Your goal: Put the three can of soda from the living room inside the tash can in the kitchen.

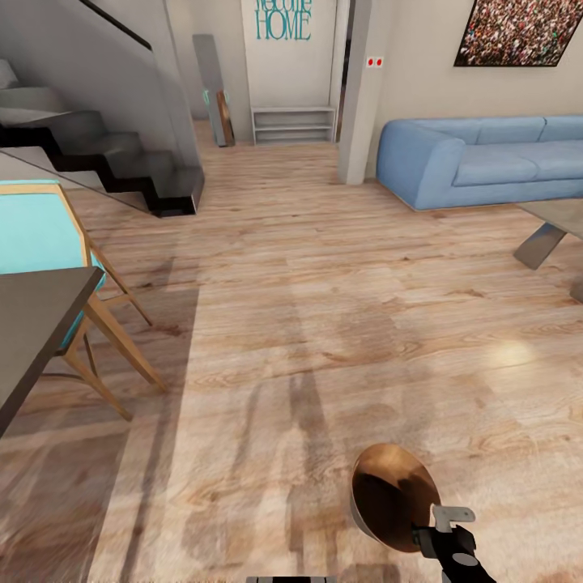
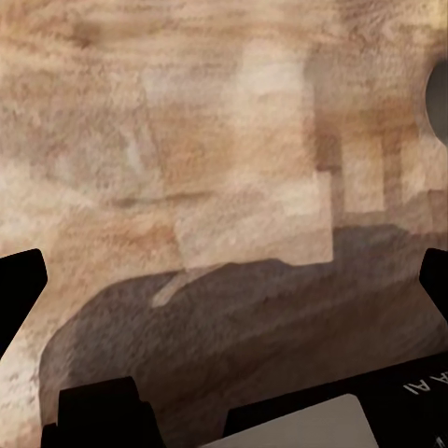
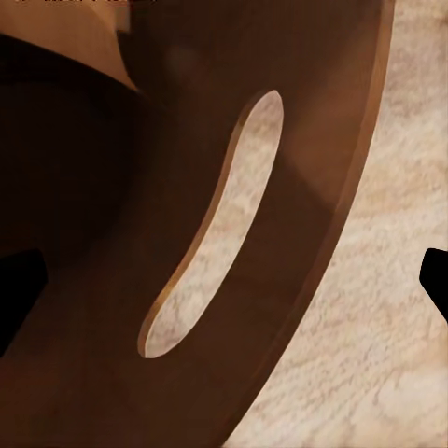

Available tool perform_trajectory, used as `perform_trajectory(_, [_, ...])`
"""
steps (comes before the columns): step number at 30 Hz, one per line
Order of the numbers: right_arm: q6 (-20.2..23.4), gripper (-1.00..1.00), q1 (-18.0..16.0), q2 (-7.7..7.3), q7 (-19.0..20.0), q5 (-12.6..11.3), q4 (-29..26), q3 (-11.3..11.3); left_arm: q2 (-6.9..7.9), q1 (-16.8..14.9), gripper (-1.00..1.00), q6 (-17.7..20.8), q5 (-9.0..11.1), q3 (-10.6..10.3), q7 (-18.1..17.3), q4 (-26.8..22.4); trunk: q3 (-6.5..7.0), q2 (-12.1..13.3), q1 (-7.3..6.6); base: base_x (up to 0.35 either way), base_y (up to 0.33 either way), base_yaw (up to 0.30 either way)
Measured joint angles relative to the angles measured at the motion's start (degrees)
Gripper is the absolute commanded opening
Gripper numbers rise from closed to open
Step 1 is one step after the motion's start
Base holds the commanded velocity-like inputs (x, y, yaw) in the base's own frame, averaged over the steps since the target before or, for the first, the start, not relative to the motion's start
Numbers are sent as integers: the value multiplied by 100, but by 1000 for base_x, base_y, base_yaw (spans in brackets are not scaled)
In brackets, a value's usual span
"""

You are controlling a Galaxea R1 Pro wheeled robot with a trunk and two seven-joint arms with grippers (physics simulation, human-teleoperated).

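At the near edge of the head view, low and to the right, the right pincer is open at the rim of the tash can, a round bin tilted so that its brown-orange inside faces up toward the camera over the wood floor. The pale grey outside shows only as a thin edge along its lower side. In the right wrist view the bin's brown inner wall lies very close, with a long curved slot cut through it that lets the pale floor show behind; the pincer's dark fingertips sit at the two sides of that picture, spread wide apart.

In the left wrist view the left pincer hangs over bare floor and the robot's shadow, its dark fingertips spread wide with nothing between them.

Farther out, at the left, a dark table corner juts in, and just behind it stands a teal chair with wooden legs. Beyond that a black staircase climbs to the left. At the right, a grey low table stands before a blue sofa. Farthest away, a white shelf sits against the back wall under teal lettering, and a framed picture hangs above the sofa.
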Motion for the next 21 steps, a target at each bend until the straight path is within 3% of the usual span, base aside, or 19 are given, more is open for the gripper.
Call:
perform_trajectory(1, [-1, 100, 0, 0, 0, 0, -1, 0, 0, 0, 100, 0, 0, 0, 0, 0, 0, 0, 0, 0, 0, 0])
perform_trajectory(2, [-2, -100, 0, 0, -1, 0, -2, -2, 0, 0, 100, 0, 0, 0, 0, 0, 0, 0, 0, 0, 0, 0])
perform_trajectory(10, [-6, -100, -6, -3, -68, 21, -20, -116, 0, 2, 100, 0, 1, 7, 0, -2, 0, 0, -1, 0, 0, 0])
perform_trajectory(21, [2, -100, -5, -3, -60, 16, -18, -108, 0, 2, 100, 0, 1, 10, 0, -2, 0, 0, -1, 0, 0, 0])
